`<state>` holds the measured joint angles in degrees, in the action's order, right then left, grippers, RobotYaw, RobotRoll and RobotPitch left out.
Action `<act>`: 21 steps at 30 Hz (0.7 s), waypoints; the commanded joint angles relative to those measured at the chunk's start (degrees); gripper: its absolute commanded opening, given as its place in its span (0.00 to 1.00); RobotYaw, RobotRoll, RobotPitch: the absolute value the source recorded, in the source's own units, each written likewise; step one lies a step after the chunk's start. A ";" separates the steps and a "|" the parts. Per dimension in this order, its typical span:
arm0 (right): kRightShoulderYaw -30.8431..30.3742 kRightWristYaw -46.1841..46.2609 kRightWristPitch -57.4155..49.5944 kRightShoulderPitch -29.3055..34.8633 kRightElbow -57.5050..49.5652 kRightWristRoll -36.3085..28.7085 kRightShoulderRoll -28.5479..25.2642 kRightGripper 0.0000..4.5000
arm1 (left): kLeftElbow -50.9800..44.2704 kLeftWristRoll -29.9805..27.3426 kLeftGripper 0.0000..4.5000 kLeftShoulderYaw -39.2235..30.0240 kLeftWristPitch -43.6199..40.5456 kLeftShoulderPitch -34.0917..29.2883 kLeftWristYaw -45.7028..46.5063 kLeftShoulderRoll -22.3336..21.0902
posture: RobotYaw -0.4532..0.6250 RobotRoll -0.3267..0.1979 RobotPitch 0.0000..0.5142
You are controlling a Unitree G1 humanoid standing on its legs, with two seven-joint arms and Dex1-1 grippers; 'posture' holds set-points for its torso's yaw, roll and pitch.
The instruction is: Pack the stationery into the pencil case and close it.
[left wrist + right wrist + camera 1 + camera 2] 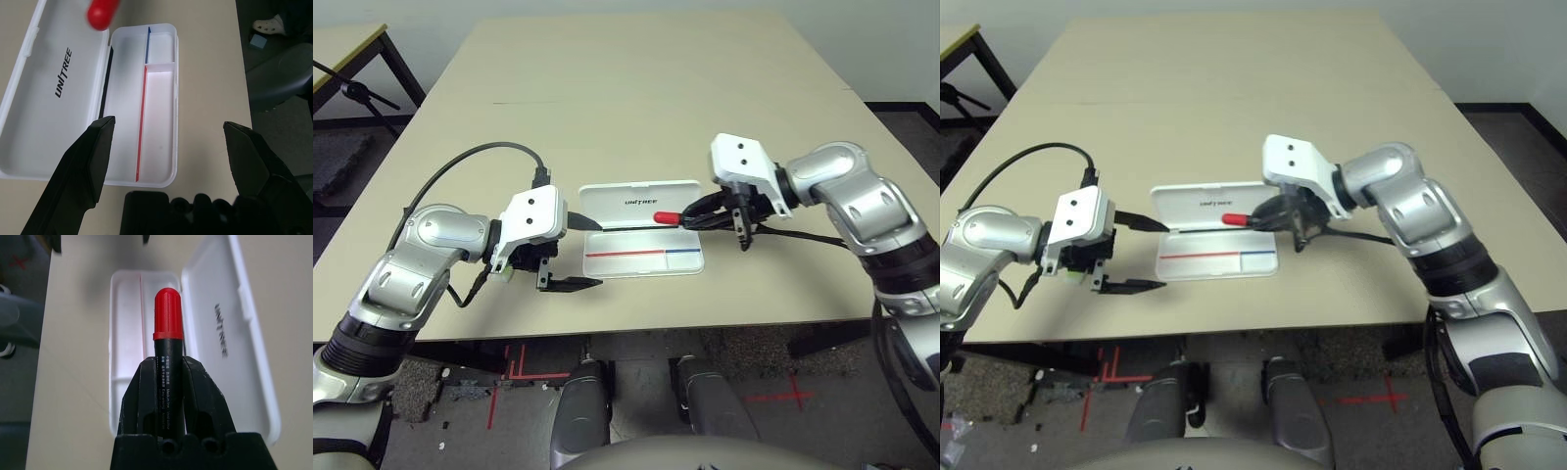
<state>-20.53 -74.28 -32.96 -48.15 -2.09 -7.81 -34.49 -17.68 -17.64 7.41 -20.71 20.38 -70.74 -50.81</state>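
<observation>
Right claw (168, 382) is clamped on the marker (168, 333), carrying it over the open pencil case (643, 259) on the desk (636, 88). Left claw (171, 142) hangs wide apart just beside the tray. Next, I'd say: lower and release it into the long compartment.
</observation>
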 commanded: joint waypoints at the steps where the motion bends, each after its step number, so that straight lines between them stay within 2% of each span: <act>1: -2.99 1.23 -0.07 -1.25 0.38 1.03 2.61 0.11 | -2.54 0.43 1.00 0.79 -1.77 0.41 1.05 -0.34 | 0.43 0.62 0.20; 12: -8.78 3.77 3.58 -0.58 3.88 6.12 5.95 0.11 | -3.60 -0.25 1.00 -0.70 -2.49 -0.76 1.32 -1.77 | 0.44 0.62 0.18; 21: -9.97 6.93 6.55 0.27 7.53 10.23 8.09 0.11 | -2.33 0.53 1.00 -0.15 -1.21 -0.79 1.24 -1.73 | 0.44 0.62 0.17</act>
<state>-29.35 -67.84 -27.34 -48.42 4.89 1.43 -26.62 -19.93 -17.70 7.16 -22.56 19.83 -69.37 -52.00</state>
